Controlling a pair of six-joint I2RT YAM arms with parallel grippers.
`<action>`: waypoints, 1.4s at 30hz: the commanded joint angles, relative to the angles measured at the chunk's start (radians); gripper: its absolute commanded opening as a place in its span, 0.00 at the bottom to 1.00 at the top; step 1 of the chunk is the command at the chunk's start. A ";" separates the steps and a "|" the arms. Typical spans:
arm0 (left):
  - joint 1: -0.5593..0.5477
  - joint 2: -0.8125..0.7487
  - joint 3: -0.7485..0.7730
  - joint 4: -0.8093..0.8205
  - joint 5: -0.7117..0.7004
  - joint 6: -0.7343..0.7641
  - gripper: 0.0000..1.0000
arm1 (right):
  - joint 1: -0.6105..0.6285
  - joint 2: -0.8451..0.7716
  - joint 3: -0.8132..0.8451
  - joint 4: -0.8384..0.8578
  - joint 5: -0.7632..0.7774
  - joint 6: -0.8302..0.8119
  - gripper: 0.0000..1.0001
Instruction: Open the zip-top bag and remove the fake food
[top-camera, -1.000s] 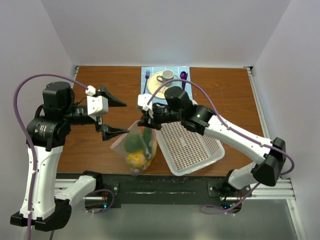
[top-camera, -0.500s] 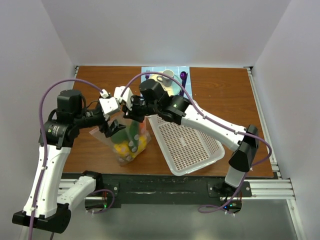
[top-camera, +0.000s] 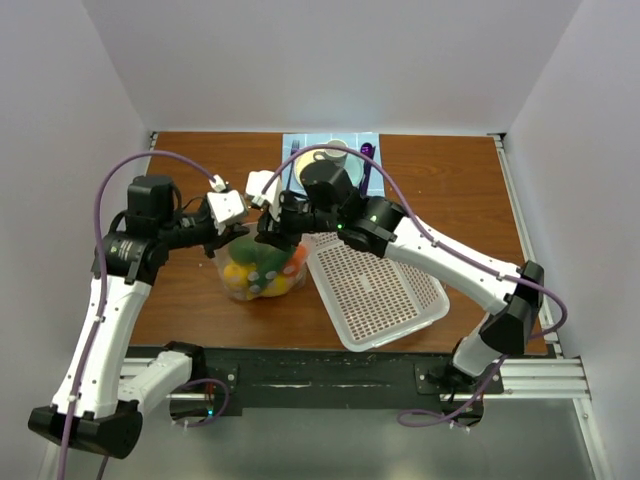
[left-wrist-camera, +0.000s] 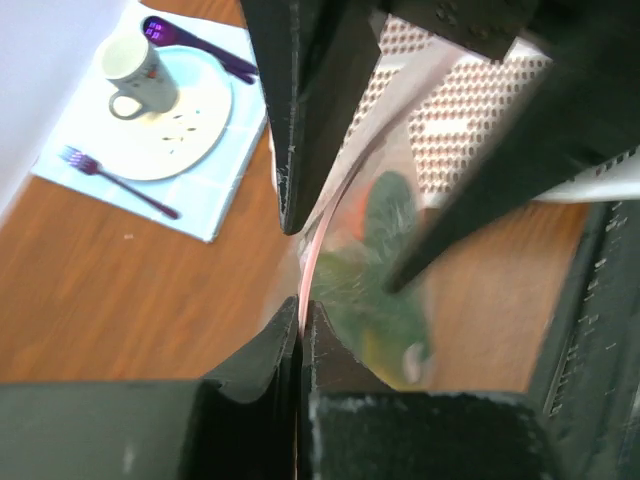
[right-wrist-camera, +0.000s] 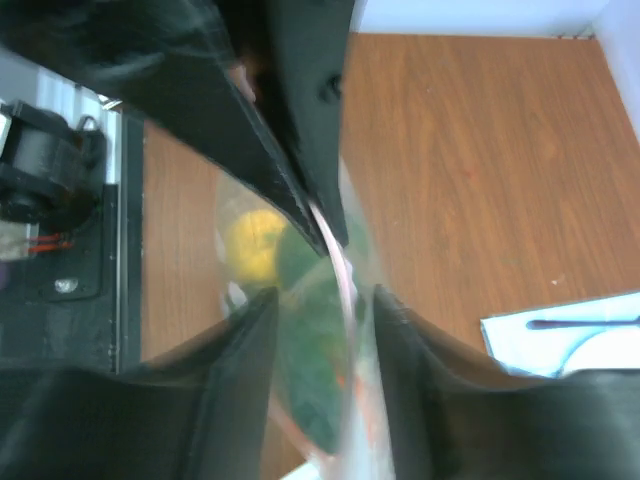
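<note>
Two grippers are seen close together at the top of the zip-top bag (top-camera: 262, 280), which has been shifted a little left, just beside the white basket (top-camera: 385, 290). The left gripper (left-wrist-camera: 300, 312), wide apart before, is pinched shut on the bag's pink strip, as shown clearly by both wrists. The right gripper (right-wrist-camera: 322, 295) has been loosened, its jaws apart around that strip. The fake food (top-camera: 250, 275) is held inside the bag.

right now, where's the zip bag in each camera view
top camera: bag left of centre, beside the white basket
left wrist: bottom centre, pink edge pinched in the shut left gripper
right wrist: centre, inside the open right gripper
shared landmark: blue mat, at top centre, upper left, lower right in turn
</note>
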 joint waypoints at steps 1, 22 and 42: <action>-0.003 0.008 0.039 0.098 0.129 -0.046 0.00 | 0.004 -0.156 -0.127 0.202 0.086 0.038 0.58; -0.003 0.037 0.209 -0.189 0.173 0.094 0.00 | -0.141 -0.702 -0.796 0.619 -0.067 0.190 0.93; -0.003 0.027 0.271 -0.266 0.216 0.108 0.00 | -0.144 -0.547 -0.690 0.566 -0.173 0.119 0.45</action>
